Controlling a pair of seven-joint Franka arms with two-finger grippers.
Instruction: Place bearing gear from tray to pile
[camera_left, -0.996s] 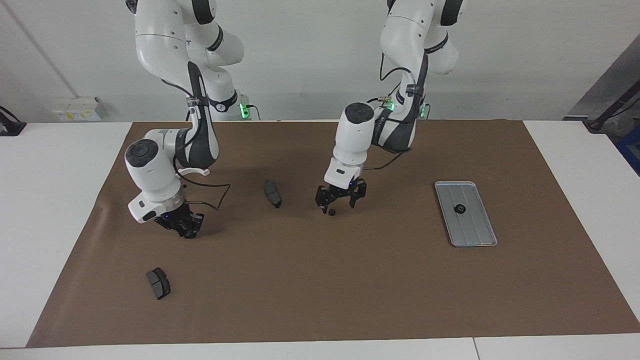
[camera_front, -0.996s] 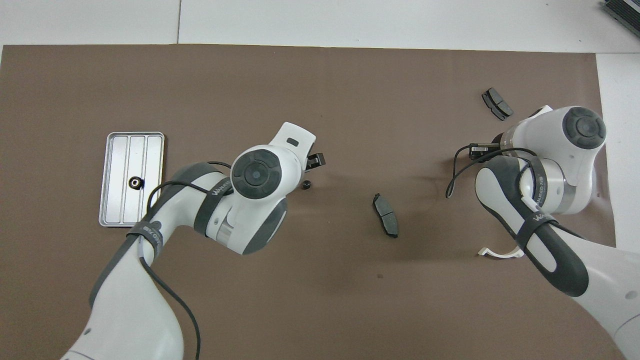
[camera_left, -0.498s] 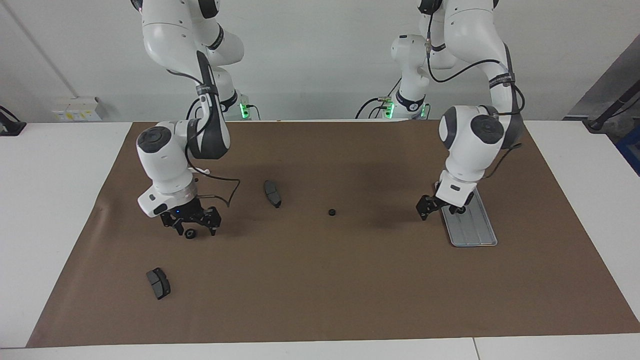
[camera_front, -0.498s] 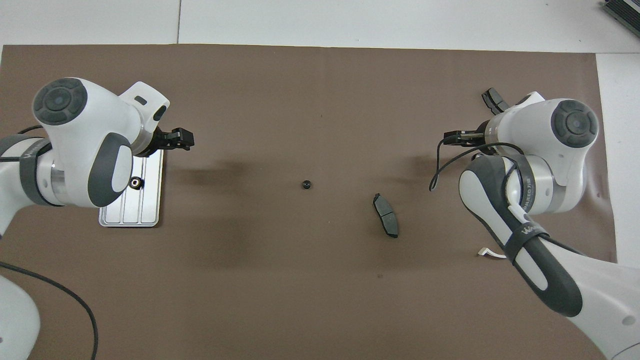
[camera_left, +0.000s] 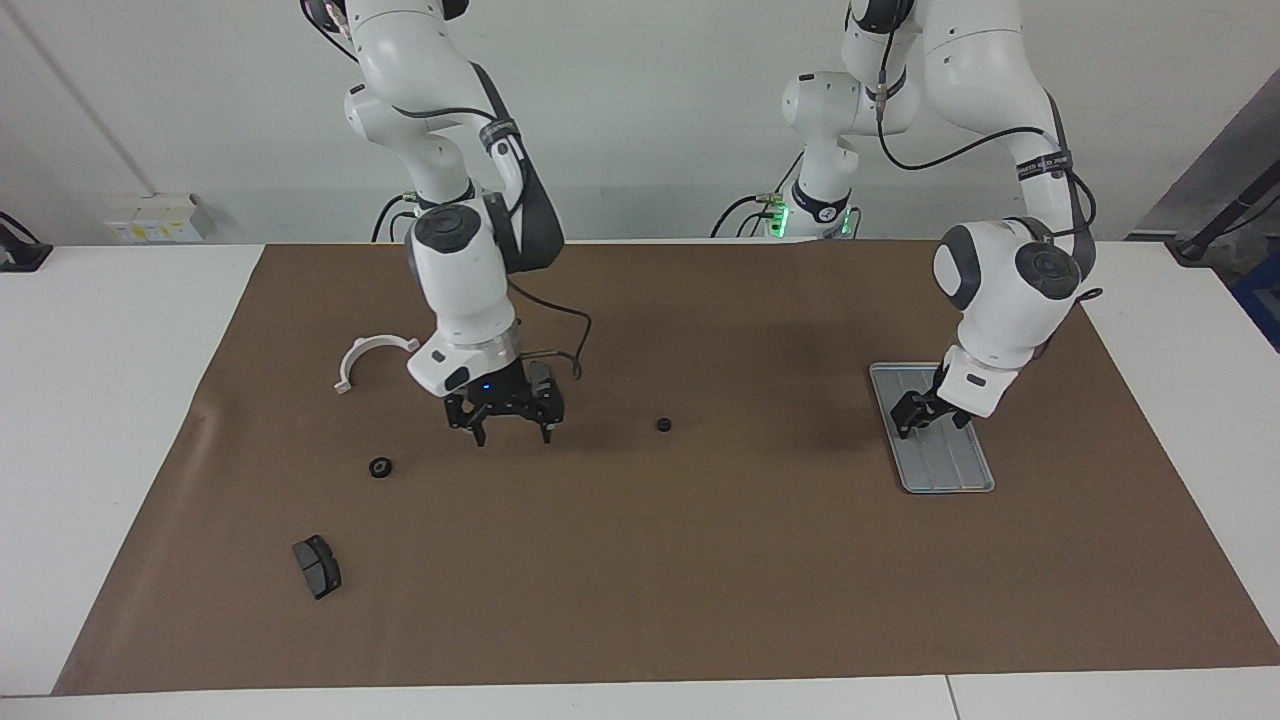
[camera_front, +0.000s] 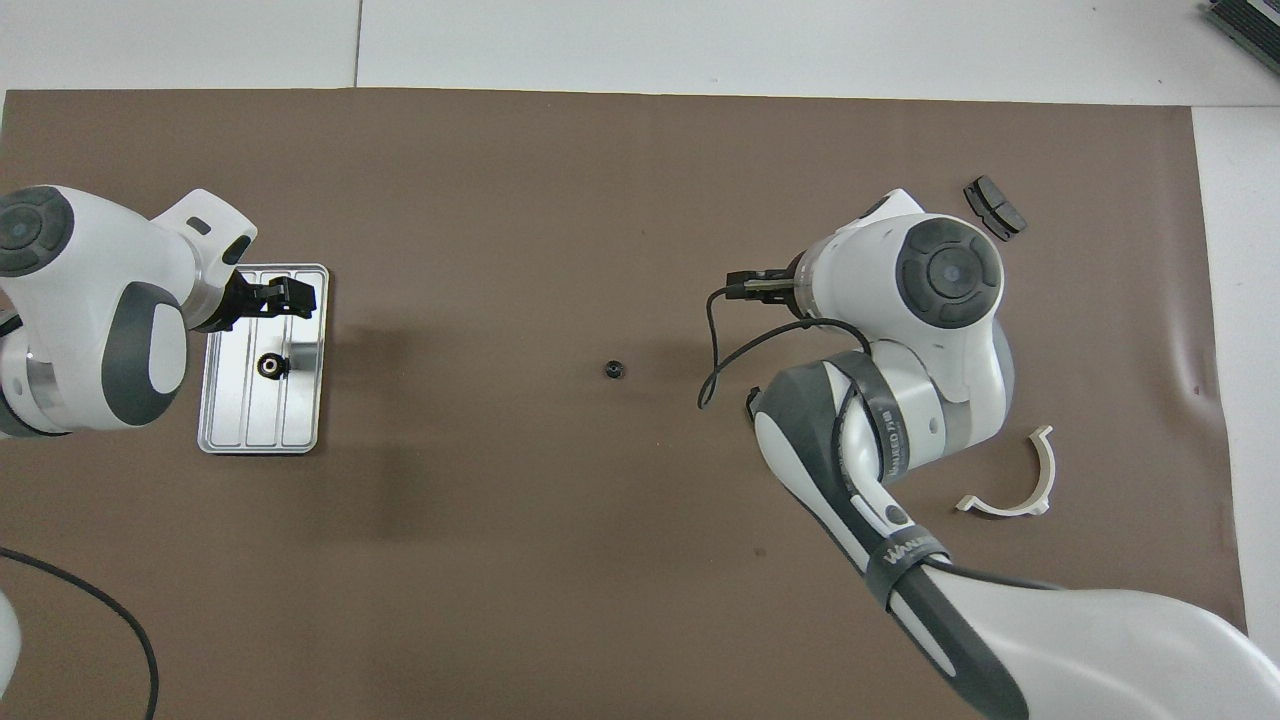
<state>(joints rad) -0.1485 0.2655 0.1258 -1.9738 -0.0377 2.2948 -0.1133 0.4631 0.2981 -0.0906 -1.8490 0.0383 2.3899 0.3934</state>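
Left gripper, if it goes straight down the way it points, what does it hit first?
Probably the tray: the left gripper hangs open over it, pointing down, apparently beside the gear, though depth is unclear.

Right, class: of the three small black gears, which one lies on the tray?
The tray gear, resting on the ridged grey tray. The middle gear and the third gear, by the white bracket, both lie on the bare brown mat.

hidden: second brake pad (camera_front: 751, 400) mostly under right arm, overhead centre-right | cut off: both arms' bases
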